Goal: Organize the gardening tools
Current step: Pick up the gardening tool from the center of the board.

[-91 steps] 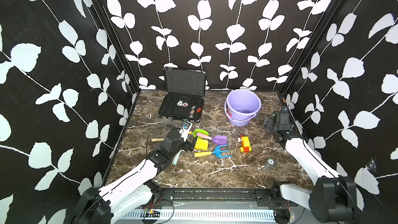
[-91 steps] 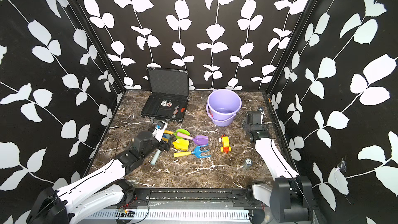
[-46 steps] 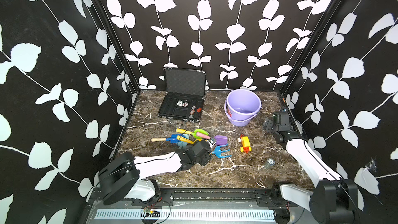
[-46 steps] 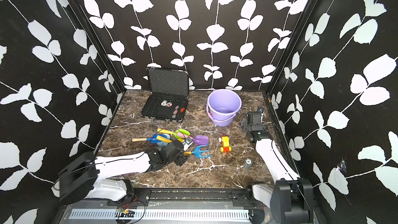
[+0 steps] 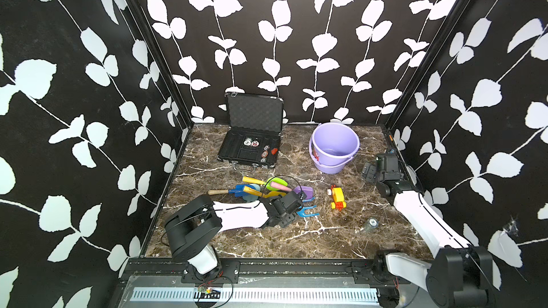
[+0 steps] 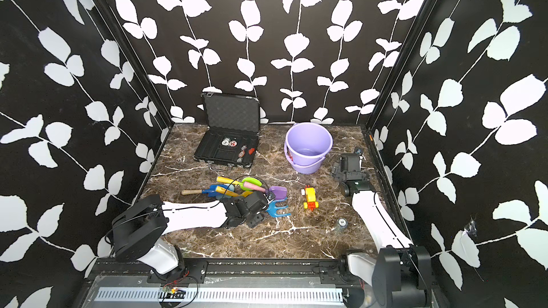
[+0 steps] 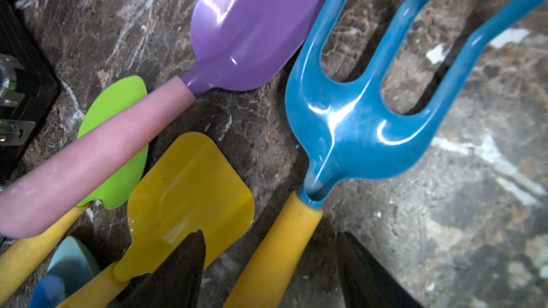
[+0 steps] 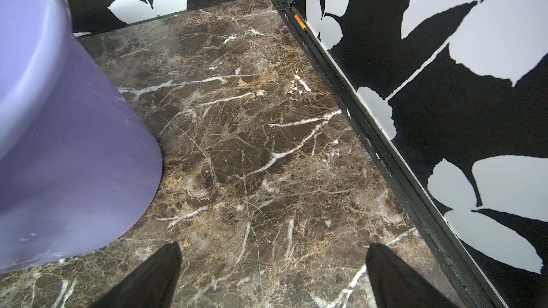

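Left gripper (image 7: pixel 269 235) partly open, straddling yellow handle of blue fork (image 7: pixel 350 131), no clear contact, fork flat on marble table (image 7: pixel 459 232) beside purple shovel (image 7: pixel 252 25); right gripper (image 8: pixel 272 250) wide open, empty, beside lavender bucket (image 8: pixel 59 143).

No legible text anywhere, markings on round chips (image 5: pixel 250 142) too small to read

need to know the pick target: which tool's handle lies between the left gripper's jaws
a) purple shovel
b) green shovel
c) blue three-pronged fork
c: in the left wrist view the yellow handle of the blue fork runs down between the open jaws of the left gripper, with a gap on either side.
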Available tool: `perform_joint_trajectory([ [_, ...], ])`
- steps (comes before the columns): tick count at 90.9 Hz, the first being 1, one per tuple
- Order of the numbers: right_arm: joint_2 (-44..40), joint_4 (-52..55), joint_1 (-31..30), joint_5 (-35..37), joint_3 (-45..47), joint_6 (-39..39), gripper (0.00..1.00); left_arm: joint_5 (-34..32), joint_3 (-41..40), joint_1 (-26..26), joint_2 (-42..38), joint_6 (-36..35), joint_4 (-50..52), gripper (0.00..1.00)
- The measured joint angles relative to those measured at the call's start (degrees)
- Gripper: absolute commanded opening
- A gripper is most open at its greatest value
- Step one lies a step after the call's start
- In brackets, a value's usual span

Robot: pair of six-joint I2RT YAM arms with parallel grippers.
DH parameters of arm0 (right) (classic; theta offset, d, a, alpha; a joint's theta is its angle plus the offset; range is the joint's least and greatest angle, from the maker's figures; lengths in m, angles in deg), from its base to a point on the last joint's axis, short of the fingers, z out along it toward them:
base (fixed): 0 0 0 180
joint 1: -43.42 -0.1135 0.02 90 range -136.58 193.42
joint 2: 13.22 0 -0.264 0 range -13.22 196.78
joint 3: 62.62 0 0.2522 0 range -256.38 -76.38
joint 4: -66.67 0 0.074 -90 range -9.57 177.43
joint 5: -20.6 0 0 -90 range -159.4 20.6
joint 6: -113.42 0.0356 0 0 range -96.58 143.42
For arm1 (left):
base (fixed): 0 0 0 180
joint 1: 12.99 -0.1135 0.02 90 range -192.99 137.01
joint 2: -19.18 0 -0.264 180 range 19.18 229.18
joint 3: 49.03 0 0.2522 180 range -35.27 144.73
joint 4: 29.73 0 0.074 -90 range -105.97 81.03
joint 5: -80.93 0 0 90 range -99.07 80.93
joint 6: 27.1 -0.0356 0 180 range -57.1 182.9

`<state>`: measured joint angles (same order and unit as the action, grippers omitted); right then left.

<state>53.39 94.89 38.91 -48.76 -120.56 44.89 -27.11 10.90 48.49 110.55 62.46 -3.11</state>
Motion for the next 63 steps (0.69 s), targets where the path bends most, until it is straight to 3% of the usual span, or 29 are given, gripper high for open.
perform_joint_trajectory([
  [16, 0.00, 0.00, 0.00, -0.07, 0.00, 0.02, 1.00, 0.22, 1.40, 0.00, 1.11, 0.76, 3.85, 0.67],
  [36, 0.00, 0.02, 0.00, -0.04, 0.00, 0.17, 0.99, 1.97, 2.45, -0.63, 2.01, 1.90, 5.42, 0.53],
  [63, 0.00, 0.22, 0.00, 0.17, 0.00, 0.44, 1.00, 5.66, 2.45, -1.57, 2.03, 2.45, 5.46, 0.48],
])
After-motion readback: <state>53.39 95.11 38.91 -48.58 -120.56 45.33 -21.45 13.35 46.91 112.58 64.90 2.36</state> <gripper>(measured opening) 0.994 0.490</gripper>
